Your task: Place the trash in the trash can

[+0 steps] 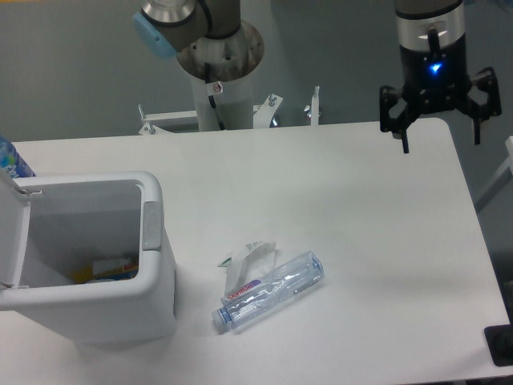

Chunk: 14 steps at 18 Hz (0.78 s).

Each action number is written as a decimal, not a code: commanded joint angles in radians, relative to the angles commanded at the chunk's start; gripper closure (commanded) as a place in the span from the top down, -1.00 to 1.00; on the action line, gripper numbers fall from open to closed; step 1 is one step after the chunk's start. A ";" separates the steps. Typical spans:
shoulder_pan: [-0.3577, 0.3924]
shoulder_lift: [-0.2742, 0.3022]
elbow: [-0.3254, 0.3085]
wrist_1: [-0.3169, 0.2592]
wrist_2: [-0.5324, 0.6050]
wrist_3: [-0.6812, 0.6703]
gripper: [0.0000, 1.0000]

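Two pieces of trash lie side by side near the front of the white bench (345, 241): a crushed clear bottle (268, 291) with a red-and-white label, on its side with its cap end toward the front left, and a crumpled white wrapper (248, 261) with green marks touching it just behind. Both sit just right of the bin (156, 289), apart from its wall. That white bin stands at the front left corner with its lid (14, 233) swung up on the left side and a grey tab (151, 226) on the right rim; some yellow and white items show at its bottom. Bare bench surface spreads to the right of the bottle and back toward the far edge, with the rounded far right corner in plain view. A small black block (500, 345) sits on the bench at its front right corner. A blue-patterned bottle (11, 160) peeks in at the left edge behind the lid. At the back, the arm's base column (220, 88) rises beyond the far edge. The hand (439, 132) hangs high over the far right corner, pointing down, a blue light lit on its wrist, both fingers (404, 136) spread wide and holding nothing, well apart from the trash.
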State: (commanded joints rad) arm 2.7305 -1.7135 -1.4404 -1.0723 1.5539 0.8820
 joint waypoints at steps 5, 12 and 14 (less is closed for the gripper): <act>-0.002 -0.002 0.000 0.002 0.000 0.002 1.00; -0.006 -0.006 -0.018 0.000 -0.006 -0.005 1.00; -0.009 -0.008 -0.037 0.002 -0.008 -0.009 1.00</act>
State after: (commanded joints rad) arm 2.7213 -1.7211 -1.4771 -1.0707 1.5463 0.8729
